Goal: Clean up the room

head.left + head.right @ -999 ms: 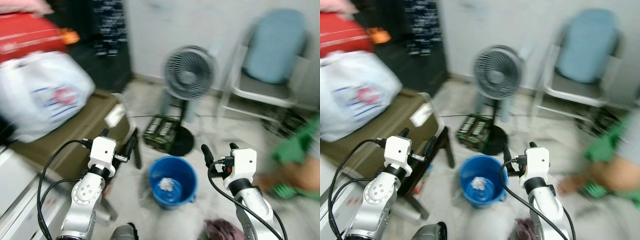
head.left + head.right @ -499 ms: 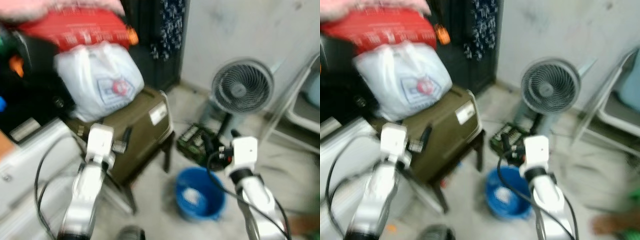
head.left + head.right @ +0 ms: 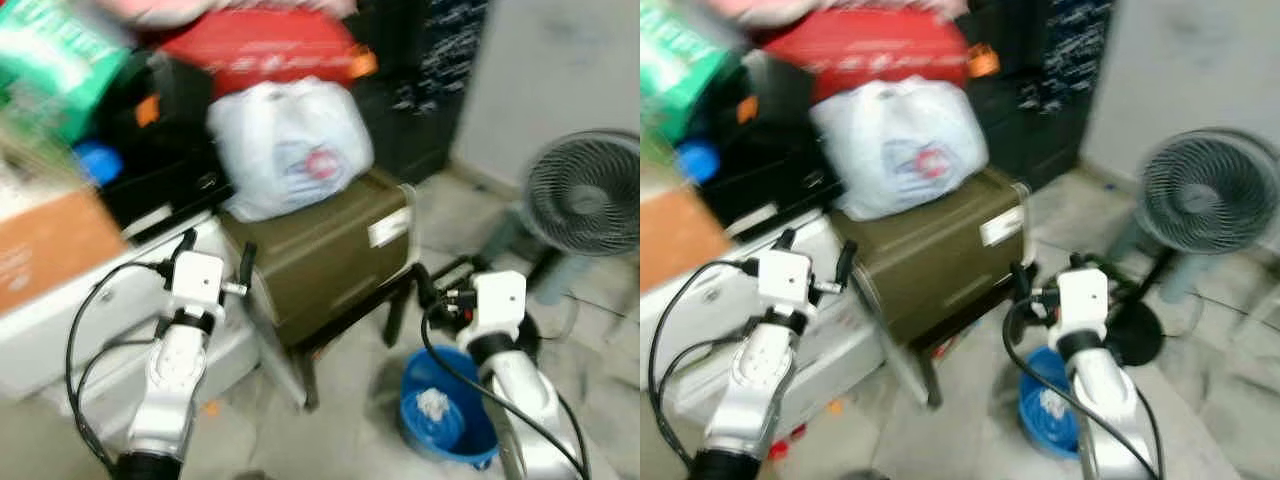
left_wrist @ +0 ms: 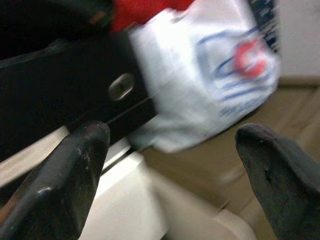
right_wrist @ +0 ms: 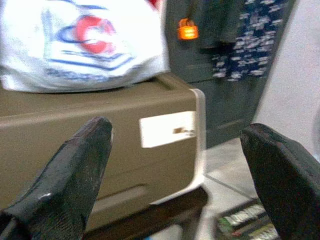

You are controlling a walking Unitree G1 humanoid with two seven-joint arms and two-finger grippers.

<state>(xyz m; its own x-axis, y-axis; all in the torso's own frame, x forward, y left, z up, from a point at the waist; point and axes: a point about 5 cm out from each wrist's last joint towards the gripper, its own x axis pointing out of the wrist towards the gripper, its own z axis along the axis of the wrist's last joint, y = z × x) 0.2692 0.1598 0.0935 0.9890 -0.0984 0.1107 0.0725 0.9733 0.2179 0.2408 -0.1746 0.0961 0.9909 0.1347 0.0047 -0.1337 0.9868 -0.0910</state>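
Holding both grippers apart and empty, I am judging the bucket (image 3: 440, 420) as lying just below the right gripper (image 3: 440, 297), well apart from the left gripper (image 3: 215, 265).

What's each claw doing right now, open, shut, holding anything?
Left claw: open, holding nothing.
Right claw: open, holding nothing.

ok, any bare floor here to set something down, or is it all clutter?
Bare floor shows between the blue plastic bucket and the white cabinet, in front of the olive-brown storage box, and more beside the grey pedestal fan. The box's top is taken by a white plastic bag, with a red bag stacked above. The left side is crowded.
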